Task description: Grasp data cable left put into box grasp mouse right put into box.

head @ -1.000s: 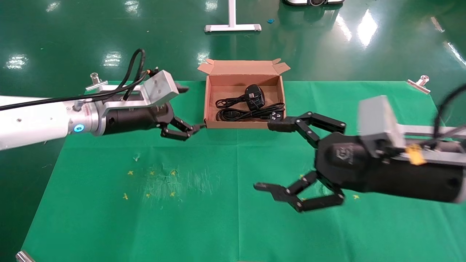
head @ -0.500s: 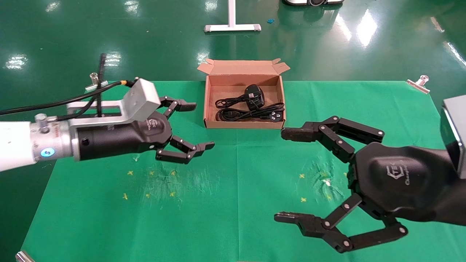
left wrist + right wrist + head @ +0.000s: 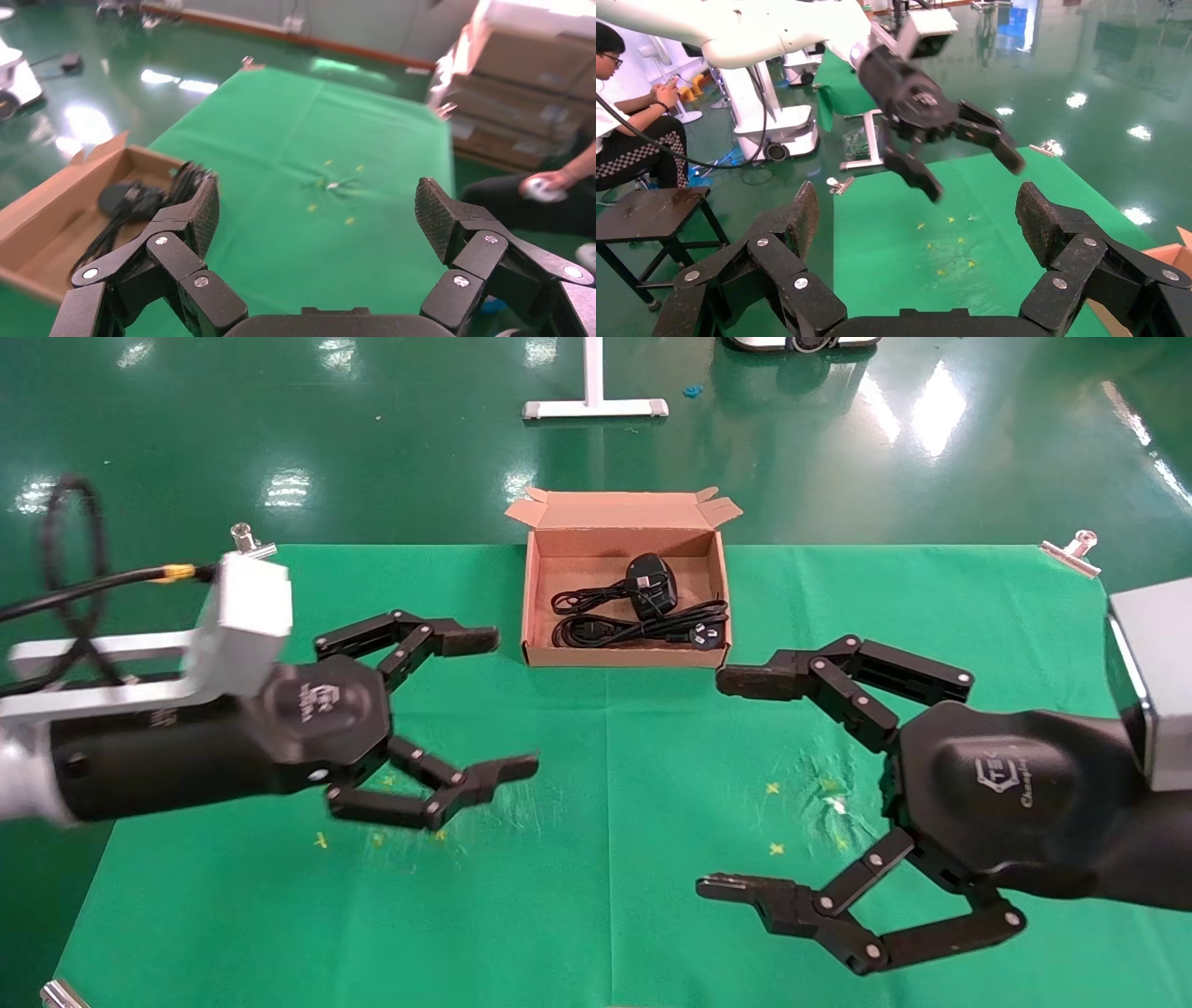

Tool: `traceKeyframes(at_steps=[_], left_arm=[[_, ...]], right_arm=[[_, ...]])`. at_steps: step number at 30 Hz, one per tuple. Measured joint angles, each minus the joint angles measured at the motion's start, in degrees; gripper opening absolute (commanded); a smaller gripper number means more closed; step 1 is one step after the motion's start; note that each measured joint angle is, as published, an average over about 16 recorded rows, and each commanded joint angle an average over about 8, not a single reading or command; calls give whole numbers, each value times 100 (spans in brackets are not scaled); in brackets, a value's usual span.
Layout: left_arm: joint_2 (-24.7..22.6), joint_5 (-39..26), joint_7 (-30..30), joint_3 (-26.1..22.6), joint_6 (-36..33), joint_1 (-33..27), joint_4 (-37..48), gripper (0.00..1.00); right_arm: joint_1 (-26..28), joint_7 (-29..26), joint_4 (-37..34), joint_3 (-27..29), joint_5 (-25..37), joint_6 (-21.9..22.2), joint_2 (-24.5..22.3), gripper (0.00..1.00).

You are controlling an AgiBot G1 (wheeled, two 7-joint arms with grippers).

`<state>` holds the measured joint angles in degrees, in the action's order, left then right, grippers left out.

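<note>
Both items sit inside the box [image 3: 622, 587] at the far middle of the desk [image 3: 596, 859]. The data cable [image 3: 643, 628] lies in loops along the box's near side with its plug toward the right wall. The mouse [image 3: 649, 583] sits just behind it, near the middle, its thin cord bunched to the left. Everything is below the rim, nothing hanging over. My read is both placements are done.

Left hand [image 3: 489, 703] is wide open and holds nothing. It hovers above the desk on the left, fingertips pointing toward centre, well clear of the box. Left wrist view confirms it: bare pads, green cloth between them, box off to one side.

Right hand [image 3: 731, 782] is likewise spread wide and empty, hovering over the right side of the desk, its upper finger just short of the box's near right corner. Right wrist view shows nothing between its pads, with the left hand farther off.

The mirrored, open, clear-of-box pose looks like a neutral standby. Open jaws make sense since there's nothing left on the cloth to grab, only scuffs and small yellow marks [image 3: 773, 789].
</note>
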<state>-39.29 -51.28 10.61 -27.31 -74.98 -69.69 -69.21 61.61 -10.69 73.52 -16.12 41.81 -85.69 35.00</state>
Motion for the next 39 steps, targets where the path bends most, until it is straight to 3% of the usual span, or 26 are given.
traceKeyframes(at_steps=[17,39], left_arm=[[453,1001,15,1196,-1133,861,-464,100],[442,977,15,1166,-1105,841,-450,100]], right_arm=[[-3,3,-1,-3,-12,-2,-6,100],[-1,3,-2,-5,-9,1,-3,100]])
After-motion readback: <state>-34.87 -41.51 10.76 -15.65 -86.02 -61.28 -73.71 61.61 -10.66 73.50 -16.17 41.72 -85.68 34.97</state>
